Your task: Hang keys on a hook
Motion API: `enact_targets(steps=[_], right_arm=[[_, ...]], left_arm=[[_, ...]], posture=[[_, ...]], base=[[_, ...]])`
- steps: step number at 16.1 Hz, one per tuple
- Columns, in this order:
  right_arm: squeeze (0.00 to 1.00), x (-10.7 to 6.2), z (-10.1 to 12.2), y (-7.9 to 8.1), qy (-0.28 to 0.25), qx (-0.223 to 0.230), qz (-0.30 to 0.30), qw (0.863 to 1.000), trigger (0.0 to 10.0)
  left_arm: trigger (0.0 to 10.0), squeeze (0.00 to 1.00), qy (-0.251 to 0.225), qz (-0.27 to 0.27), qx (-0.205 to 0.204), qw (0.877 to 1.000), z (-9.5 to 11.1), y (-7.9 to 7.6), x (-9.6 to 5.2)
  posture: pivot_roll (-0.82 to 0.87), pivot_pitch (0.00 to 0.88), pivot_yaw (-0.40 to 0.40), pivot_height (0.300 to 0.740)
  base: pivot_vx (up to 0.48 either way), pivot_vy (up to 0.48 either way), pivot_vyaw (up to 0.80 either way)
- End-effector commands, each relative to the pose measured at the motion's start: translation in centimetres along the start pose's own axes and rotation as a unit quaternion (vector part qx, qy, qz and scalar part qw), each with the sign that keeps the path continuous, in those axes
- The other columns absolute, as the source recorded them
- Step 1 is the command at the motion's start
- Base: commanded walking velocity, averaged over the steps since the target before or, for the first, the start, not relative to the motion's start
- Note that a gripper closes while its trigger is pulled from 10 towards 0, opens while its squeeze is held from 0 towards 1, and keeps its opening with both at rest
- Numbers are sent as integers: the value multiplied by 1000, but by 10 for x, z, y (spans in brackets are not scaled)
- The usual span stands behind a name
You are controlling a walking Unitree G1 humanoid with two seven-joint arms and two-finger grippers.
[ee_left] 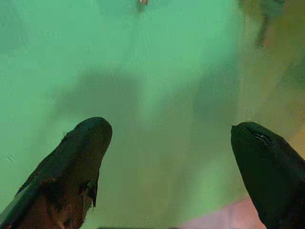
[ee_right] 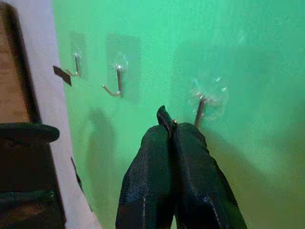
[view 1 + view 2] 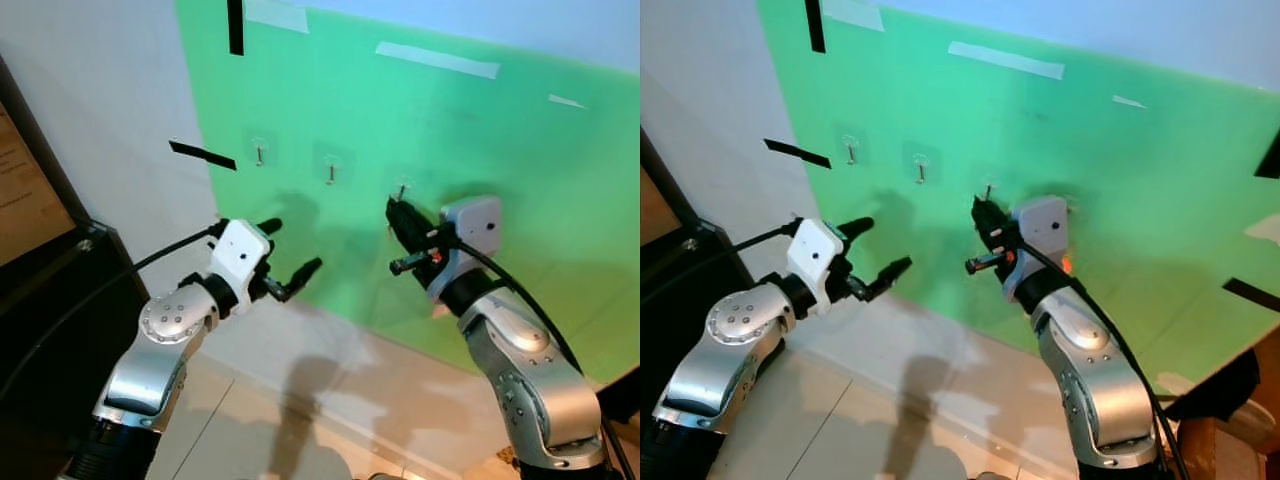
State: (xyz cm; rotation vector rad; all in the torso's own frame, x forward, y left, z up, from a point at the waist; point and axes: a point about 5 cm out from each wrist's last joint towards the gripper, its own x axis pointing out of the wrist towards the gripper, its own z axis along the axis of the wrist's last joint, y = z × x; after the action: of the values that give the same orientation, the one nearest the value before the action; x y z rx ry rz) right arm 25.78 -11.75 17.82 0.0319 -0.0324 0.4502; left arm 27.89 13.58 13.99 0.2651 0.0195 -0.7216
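Head and wrist views toward wall (image 3: 420, 120)

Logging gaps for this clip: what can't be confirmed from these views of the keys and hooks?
- Keys: right gripper fingers are pressed together; only a glint between the tips, so keys cannot be confirmed.
- Nearest hook: its lower end is hidden behind the fingers in the right wrist view.
- Left wrist view: a hook is blurred and cut off by the edge.

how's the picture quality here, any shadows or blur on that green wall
Eye views: sharp enough, both arms casting soft dark shadows on the green wall below the three hooks. Left wrist view: hazy, its gripper with fingers wide apart and out of focus, vague shadows behind. Right wrist view: hooks fairly crisp, right gripper shut and dark, faint glare on the nearest hook's clear pad.
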Motion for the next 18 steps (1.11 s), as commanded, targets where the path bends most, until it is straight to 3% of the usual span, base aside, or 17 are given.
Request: enact_targets(steps=[1,7,12,18], right_arm=[[0,-1,8,-4,-9,-3,-5,1000,10000],[0,-4,9,-4,-2,60,-5,998,10000],[0,-17,2,0,28,73,11,997,10000],[0,-20,8,-4,14,100,-5,995,10000]], left_arm=[[10000,0,0,-16,-2,1000,1,-3,1],[10000,0,1,-25,-2,1000,0,-3,-1],[10000,0,1,-33,-1,999,1,-4,0],[10000,0,0,-47,-1,999,1,-6,1]], posture=[[-35,0,-26,740],[-33,0,-30,740],[-39,0,-21,740],[-43,0,-17,740]], base=[[0,0,0],[0,0,0],[0,0,0],[0,0,0]])
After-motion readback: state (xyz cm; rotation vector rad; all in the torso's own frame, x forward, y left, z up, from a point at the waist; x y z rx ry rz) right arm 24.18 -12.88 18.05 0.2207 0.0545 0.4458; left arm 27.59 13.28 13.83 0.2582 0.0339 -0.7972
